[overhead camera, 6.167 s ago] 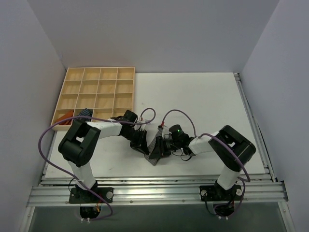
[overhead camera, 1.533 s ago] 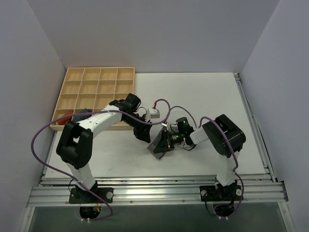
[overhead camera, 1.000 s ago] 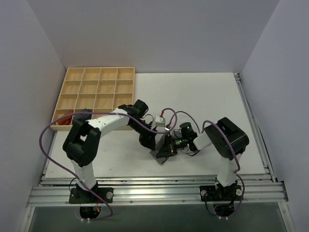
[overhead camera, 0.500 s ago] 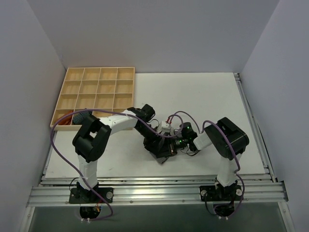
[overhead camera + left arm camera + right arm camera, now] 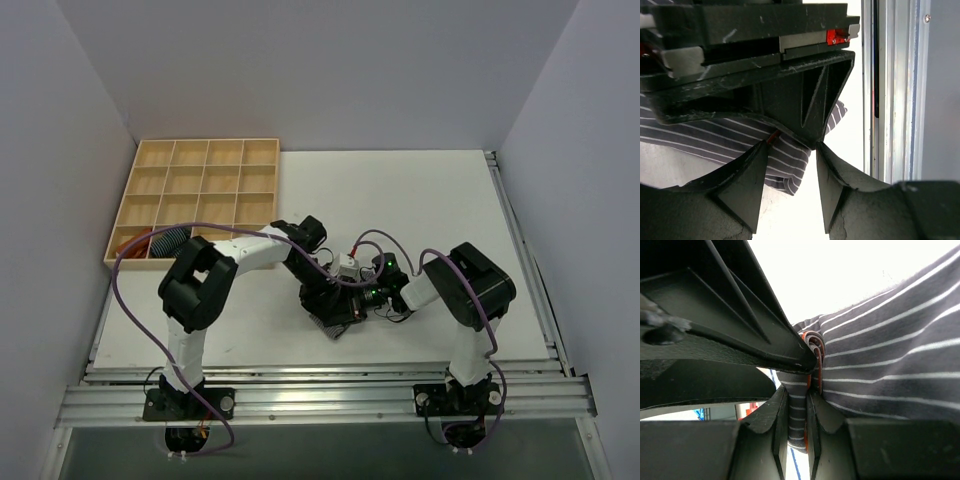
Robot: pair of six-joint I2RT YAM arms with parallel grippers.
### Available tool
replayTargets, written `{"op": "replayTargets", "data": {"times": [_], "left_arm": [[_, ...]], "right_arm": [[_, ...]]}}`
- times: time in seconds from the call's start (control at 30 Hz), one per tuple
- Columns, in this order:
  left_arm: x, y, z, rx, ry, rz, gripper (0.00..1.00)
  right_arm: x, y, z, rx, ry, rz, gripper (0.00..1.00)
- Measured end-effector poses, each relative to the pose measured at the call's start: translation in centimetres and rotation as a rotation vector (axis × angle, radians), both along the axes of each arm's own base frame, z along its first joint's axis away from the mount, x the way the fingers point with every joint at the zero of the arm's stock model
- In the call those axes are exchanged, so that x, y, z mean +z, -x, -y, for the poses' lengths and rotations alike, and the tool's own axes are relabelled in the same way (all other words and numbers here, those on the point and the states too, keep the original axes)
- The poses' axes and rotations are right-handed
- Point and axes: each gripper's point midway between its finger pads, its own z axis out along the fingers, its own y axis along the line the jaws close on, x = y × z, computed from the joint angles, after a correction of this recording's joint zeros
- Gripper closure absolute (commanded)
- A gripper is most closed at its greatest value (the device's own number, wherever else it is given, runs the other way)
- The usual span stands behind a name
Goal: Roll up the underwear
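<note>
The right end effector (image 5: 798, 405) pinches a folded edge of the underwear (image 5: 880, 365), which lies on the tabletop (image 5: 420, 200) beneath both end effectors. The left end effector (image 5: 790, 150) hangs half open, gripping nothing (directly opposite). Best approach: hold the pinch firm and tuck the fold evenly.

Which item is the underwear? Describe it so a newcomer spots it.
On the white table, look right of the wooden tray, toward the near middle. The underwear is the dark grey cloth with thin white stripes lying there, pinched by the right gripper, unlike the cloths tucked inside the tray.
</note>
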Motion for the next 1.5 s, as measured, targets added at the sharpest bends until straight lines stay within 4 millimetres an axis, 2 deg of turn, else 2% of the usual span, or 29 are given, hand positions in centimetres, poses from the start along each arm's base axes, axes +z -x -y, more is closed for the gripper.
{"op": "replayTargets", "data": {"times": [0.3,0.47,0.57,0.77,0.87,1.0,1.3,1.5], "left_arm": [[0.1,0.0,-0.6,-0.027,0.014,0.003,0.55],[0.3,-0.5,-0.7,-0.042,0.019,-0.007,0.71],[0.3,-0.4,-0.8,-0.056,0.012,-0.028,0.76],[0.3,-0.3,-0.6,-0.087,-0.004,-0.063,0.80],[0.1,-0.1,-0.6,-0.101,-0.011,-0.080,0.90],[0.2,0.2,-0.5,-0.111,-0.008,-0.094,0.98],[0.0,0.9,-0.7,-0.117,-0.041,-0.137,0.98],[-0.1,1.0,-0.6,-0.115,-0.054,-0.152,0.98]], "right_arm": [[0.0,0.0,0.0,0.000,0.002,-0.003,0.98],[0.0,-0.1,0.0,0.001,0.008,-0.008,0.98],[0.1,-0.2,-0.1,-0.008,0.026,-0.008,0.96],[0.0,-0.4,0.0,-0.022,0.063,0.003,0.95],[0.0,-0.4,0.0,-0.024,0.074,0.004,0.87],[0.1,-0.3,0.2,-0.033,0.099,0.007,0.80],[0.9,-1.0,1.3,-0.134,0.186,0.078,0.63],[1.0,-1.4,2.3,-0.213,0.231,0.127,0.61]]}}
